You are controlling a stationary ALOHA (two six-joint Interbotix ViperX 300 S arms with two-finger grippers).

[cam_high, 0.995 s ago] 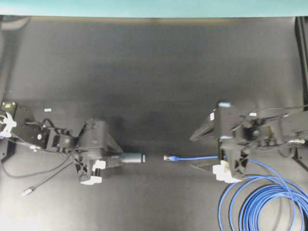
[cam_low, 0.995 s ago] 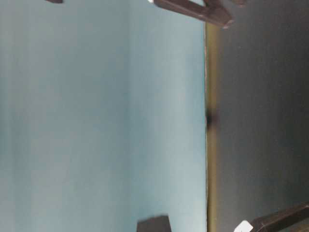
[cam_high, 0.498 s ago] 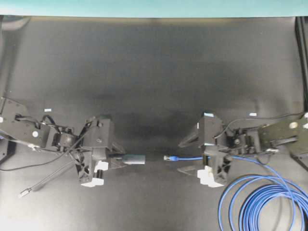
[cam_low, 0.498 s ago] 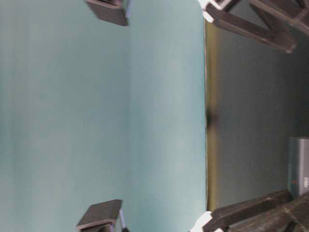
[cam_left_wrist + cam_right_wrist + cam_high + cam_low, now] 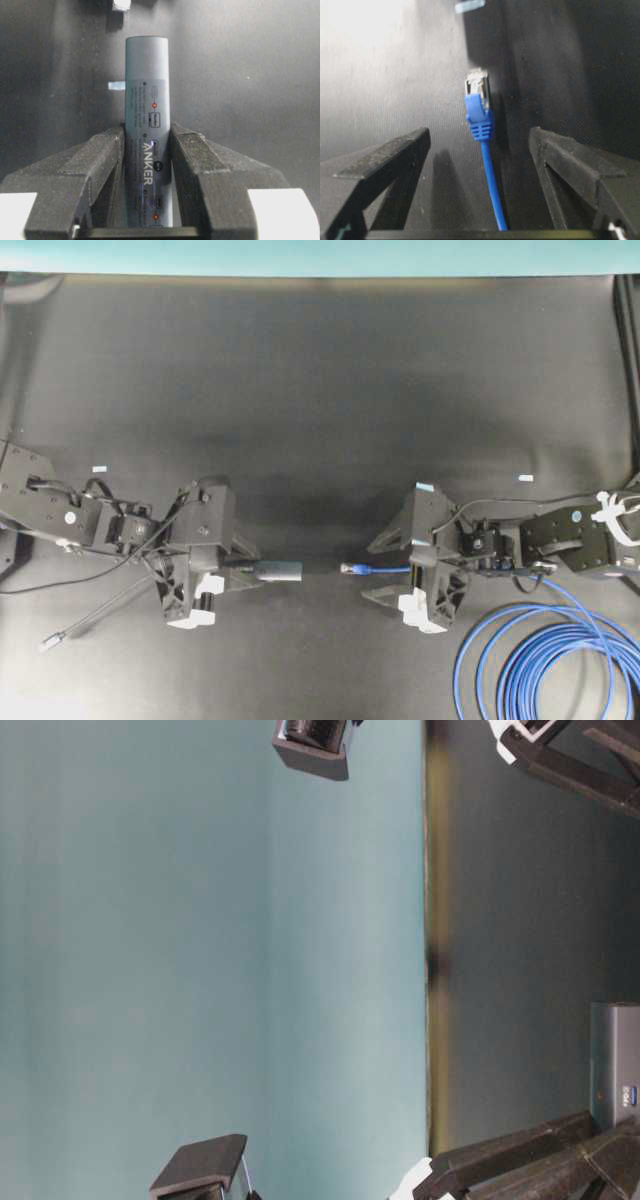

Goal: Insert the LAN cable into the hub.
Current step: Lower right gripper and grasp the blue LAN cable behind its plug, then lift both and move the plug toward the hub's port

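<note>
Black tabletop [image 5: 320, 390]. At eight o'clock, left gripper [image 5: 245, 571] clamping Anker hub [image 5: 277, 569]. At four o'clock, right gripper [image 5: 380, 567] spread wide around LAN cable [image 5: 385, 568], plug [image 5: 350, 567] lying ungrasped. Pickup and insertion remaining.

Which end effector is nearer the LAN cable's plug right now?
Right. The right end effector is open, straddling the LAN cable just behind its plug. The left end effector grips the hub across the gap.
</note>
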